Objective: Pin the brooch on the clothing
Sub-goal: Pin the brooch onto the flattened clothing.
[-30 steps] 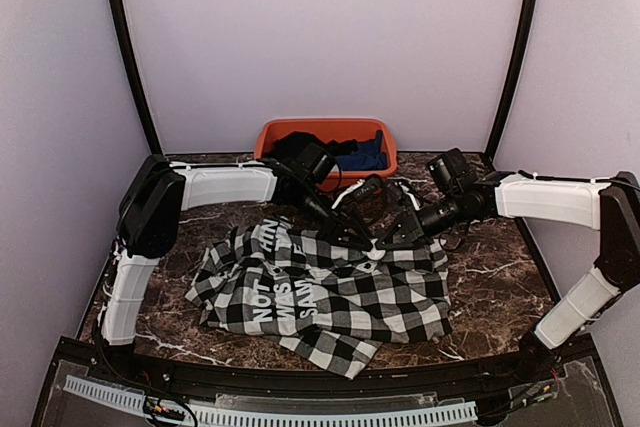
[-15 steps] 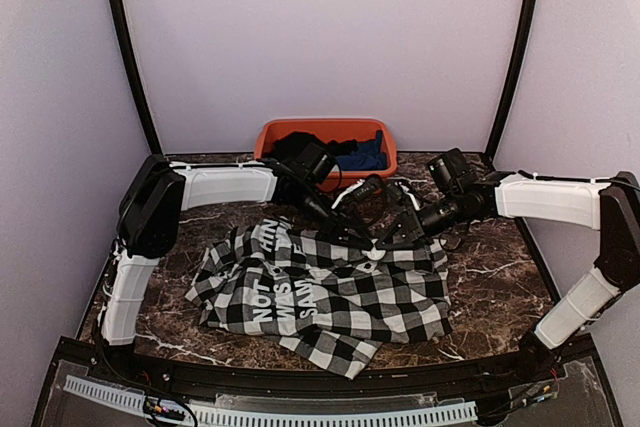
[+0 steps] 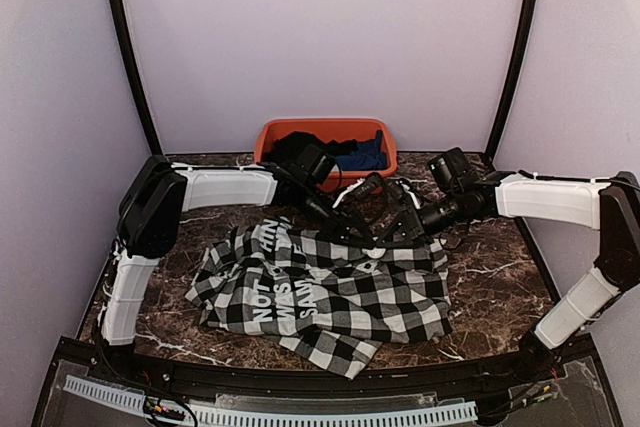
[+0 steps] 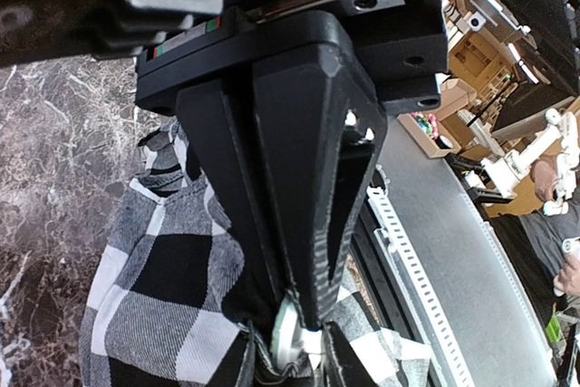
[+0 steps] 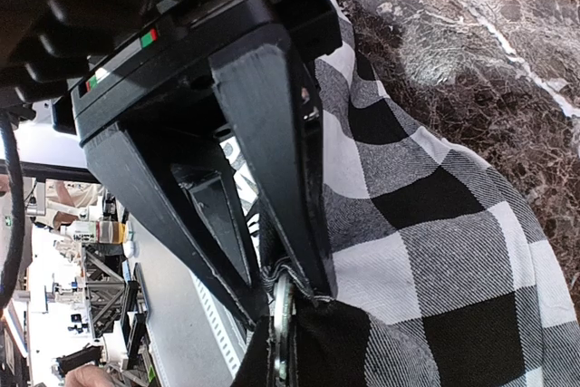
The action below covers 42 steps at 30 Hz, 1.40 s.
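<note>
The black-and-white check shirt with white block letters lies spread on the marble table. My two grippers meet tip to tip at its far edge. In the left wrist view my left gripper is shut on a round silver-white brooch with shirt fabric bunched round it. In the right wrist view my right gripper is shut on the same brooch from the opposite side, pinching the shirt's hem. From above, the left gripper and right gripper hide the brooch.
An orange bin stands at the back wall with a plain black garment and a plain blue garment in it. Dark marble table shows around the shirt. A perforated rail runs along the near edge.
Almost nothing has moved. Both grippers stay pinched together at the shirt's far edge. The small white spot between them shows less from above.
</note>
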Each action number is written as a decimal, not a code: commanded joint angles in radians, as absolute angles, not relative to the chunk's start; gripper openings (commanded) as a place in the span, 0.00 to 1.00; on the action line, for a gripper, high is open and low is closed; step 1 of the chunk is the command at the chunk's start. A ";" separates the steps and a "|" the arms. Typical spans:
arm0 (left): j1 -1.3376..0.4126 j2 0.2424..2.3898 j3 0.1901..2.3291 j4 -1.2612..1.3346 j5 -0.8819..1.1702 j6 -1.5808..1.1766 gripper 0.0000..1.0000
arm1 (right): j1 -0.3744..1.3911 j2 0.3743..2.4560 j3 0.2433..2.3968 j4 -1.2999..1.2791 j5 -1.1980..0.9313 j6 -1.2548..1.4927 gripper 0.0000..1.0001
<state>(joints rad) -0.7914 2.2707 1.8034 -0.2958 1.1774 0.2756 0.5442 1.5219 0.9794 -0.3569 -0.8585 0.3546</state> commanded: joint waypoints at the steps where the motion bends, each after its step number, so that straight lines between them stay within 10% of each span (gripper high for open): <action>1: -0.812 2.271 1.757 -0.187 1.181 0.196 0.23 | 0.550 1.520 0.989 -0.275 -0.911 0.370 0.00; 20: -0.755 2.253 1.815 -0.292 1.246 0.269 0.50 | 0.540 1.509 0.961 -0.293 -0.899 0.337 0.00; 42: -0.765 2.258 1.817 -0.388 1.213 0.379 0.43 | 0.528 1.503 0.967 -0.252 -0.960 0.376 0.00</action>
<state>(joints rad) -0.7578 2.2707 1.7992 -0.3714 1.2156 0.3626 0.5335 1.5219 0.9737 -0.2932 -0.9245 0.3691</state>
